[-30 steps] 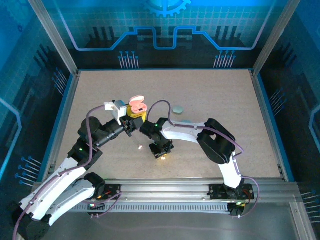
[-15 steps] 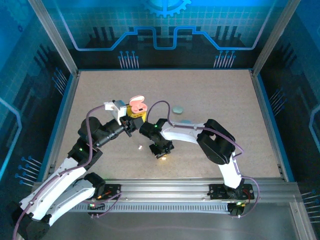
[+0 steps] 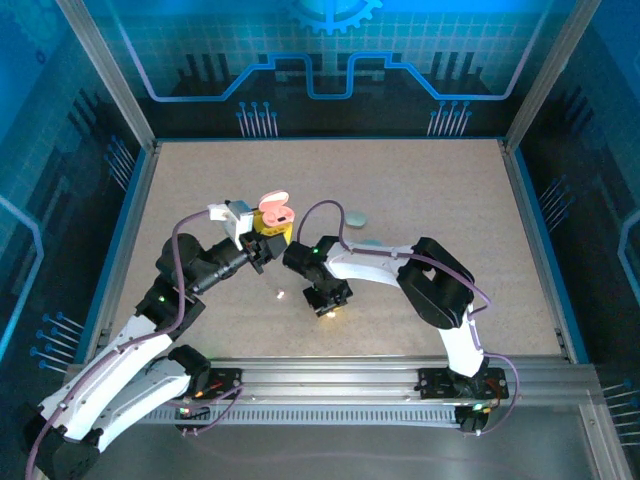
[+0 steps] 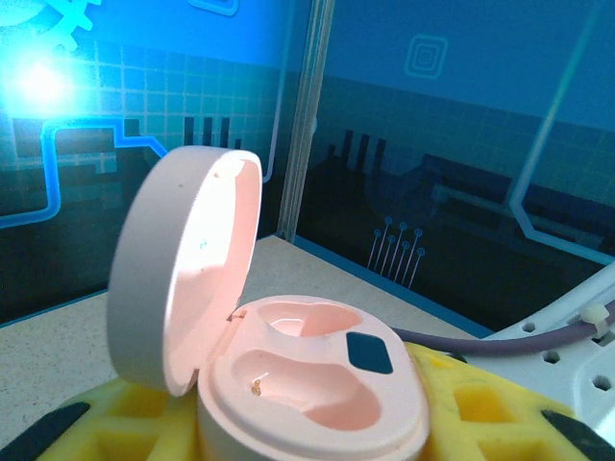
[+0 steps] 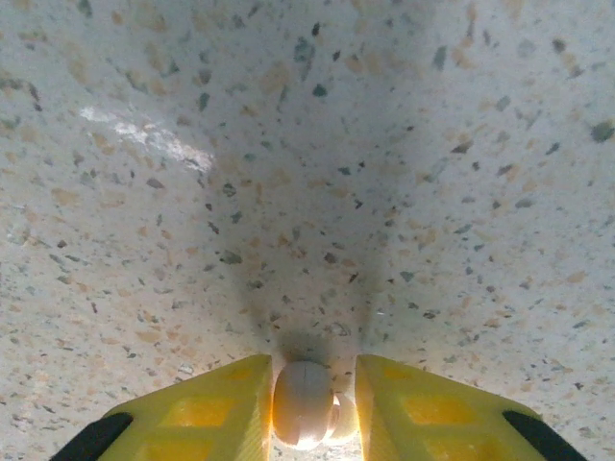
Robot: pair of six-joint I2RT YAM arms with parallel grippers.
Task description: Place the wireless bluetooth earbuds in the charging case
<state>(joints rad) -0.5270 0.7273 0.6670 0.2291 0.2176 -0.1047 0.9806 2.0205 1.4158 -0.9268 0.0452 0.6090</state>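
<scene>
A pink charging case (image 4: 317, 384) stands with its lid (image 4: 183, 269) swung up, and both of its earbud wells are bare. My left gripper (image 4: 317, 427) is shut on the case, with a yellow finger on each side, and holds it above the table at centre left (image 3: 274, 212). My right gripper (image 3: 325, 306) points down at the table in front of the case. It is part open around a pale pink-white earbud (image 5: 302, 401) that sits on the speckled surface between the yellow fingers (image 5: 211, 408). Another tiny pale earbud (image 3: 281, 294) lies on the table just to its left.
A teal oval case (image 3: 357, 217) lies behind the right arm, and a pale blue piece (image 3: 372, 243) sits beside that arm's forearm. The two arms nearly meet at the table's (image 3: 440, 190) centre. Blue walls with metal posts enclose the table.
My right gripper has shifted very slightly to the right at the table surface. The left arm and the case have not moved.
</scene>
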